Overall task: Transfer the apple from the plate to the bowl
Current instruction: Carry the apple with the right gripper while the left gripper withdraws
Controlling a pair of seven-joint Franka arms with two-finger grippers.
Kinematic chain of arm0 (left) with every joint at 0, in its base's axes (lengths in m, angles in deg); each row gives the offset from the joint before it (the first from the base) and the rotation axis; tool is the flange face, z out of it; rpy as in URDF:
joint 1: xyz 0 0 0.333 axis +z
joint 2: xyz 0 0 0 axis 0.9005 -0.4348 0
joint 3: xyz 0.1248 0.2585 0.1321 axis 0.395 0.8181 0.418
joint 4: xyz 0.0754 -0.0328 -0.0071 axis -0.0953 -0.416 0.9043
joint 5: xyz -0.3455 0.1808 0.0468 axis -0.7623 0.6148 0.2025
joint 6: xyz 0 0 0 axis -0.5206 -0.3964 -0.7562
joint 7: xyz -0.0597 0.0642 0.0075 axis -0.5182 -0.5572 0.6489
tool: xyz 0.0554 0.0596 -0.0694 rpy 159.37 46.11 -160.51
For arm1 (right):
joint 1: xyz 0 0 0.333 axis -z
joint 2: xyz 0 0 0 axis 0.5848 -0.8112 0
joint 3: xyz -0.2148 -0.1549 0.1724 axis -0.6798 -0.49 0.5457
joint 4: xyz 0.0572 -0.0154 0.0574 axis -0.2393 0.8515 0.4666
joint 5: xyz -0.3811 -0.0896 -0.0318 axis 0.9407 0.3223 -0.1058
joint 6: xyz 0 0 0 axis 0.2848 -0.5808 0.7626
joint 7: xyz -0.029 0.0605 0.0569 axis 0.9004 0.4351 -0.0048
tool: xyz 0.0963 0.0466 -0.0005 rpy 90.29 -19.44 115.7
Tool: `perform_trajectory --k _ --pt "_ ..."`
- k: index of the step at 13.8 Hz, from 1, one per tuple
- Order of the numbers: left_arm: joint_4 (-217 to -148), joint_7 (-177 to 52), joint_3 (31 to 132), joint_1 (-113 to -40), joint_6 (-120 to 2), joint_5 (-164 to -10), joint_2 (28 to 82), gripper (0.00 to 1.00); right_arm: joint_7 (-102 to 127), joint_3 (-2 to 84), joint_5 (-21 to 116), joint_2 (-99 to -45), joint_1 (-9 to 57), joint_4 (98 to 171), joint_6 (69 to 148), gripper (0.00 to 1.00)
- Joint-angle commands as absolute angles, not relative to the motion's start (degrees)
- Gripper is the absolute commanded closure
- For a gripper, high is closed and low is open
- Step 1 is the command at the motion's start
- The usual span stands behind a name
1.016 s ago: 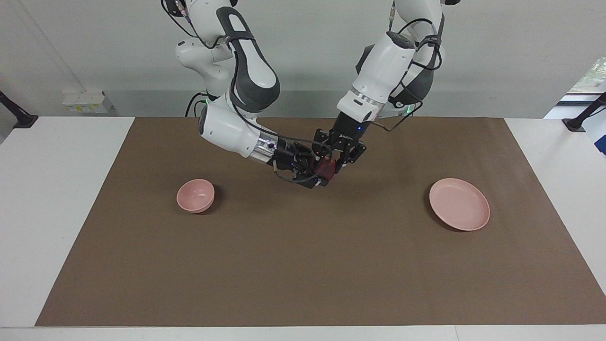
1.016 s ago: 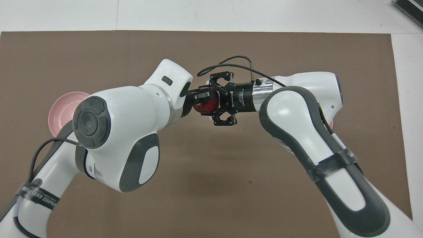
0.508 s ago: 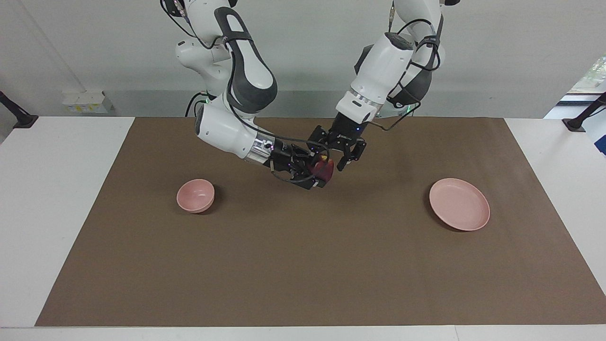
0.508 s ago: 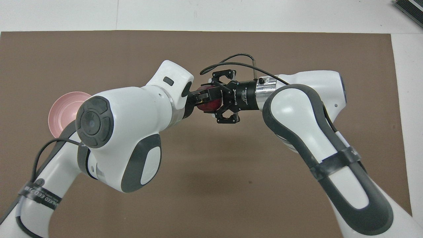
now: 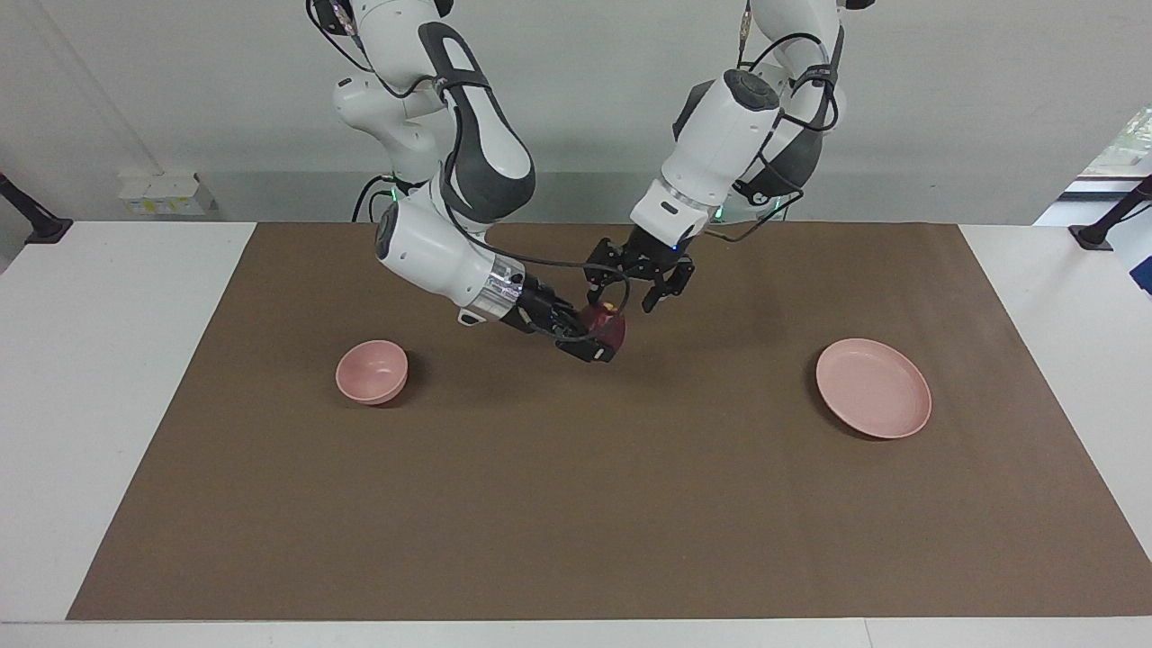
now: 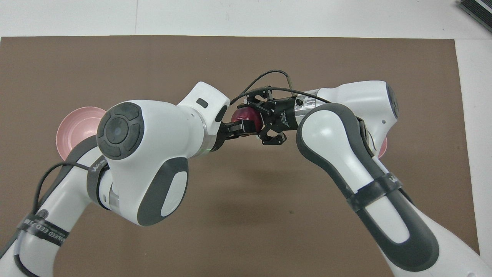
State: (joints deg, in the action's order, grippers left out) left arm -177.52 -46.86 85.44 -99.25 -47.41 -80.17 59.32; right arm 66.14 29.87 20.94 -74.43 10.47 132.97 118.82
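Observation:
The dark red apple (image 5: 605, 326) (image 6: 244, 114) hangs in the air over the middle of the brown mat, with my right gripper (image 5: 601, 338) (image 6: 251, 115) shut on it. My left gripper (image 5: 624, 297) (image 6: 241, 125) is open just above and beside the apple, its fingers clear of it. The pale pink plate (image 5: 873, 387) lies bare toward the left arm's end of the table; in the overhead view the plate (image 6: 73, 129) is half hidden by my left arm. The small pink bowl (image 5: 372, 371) stands toward the right arm's end; only a sliver of the bowl (image 6: 383, 148) shows from overhead.
The brown mat (image 5: 576, 504) covers most of the white table (image 5: 108, 378). Both arms meet over its middle, and a black cable (image 6: 269, 75) loops off the right wrist.
My left gripper has opened, let go of the apple and drawn back. The right gripper has closed on the apple and holds it alone.

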Motion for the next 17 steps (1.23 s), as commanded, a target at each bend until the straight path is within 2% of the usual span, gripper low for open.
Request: perform_trajectory --k 1,4,9,11,13,17 --pt "-178.5 -50.5 86.1 -98.4 -41.4 -80.3 61.2 0.0 61.7 29.7 29.6 -74.0 10.4 134.4 123.6 1.0" --pt "-178.7 -55.5 86.2 -94.5 -37.2 -76.3 61.2 0.0 56.4 29.5 35.1 -74.4 11.8 134.4 124.3 1.0" --pt "-177.5 -64.8 86.1 -88.6 -36.6 -64.2 60.3 0.0 52.2 29.6 61.8 -73.9 15.4 134.5 122.7 1.0" --pt "-175.7 -66.8 86.1 -86.7 -36.4 -59.9 59.1 0.0 48.1 29.4 68.7 -72.6 16.4 134.4 118.9 1.0" --pt "-175.6 -71.0 86.2 -85.3 -36.4 -59.5 58.9 0.0 39.5 29.4 73.7 -70.8 20.0 135.2 114.1 1.0" --pt "-174.7 -72.6 86.2 -82.5 -36.2 -57.1 59.6 0.0 27.3 29.4 75.3 -68.0 27.9 141.5 114.1 1.0"
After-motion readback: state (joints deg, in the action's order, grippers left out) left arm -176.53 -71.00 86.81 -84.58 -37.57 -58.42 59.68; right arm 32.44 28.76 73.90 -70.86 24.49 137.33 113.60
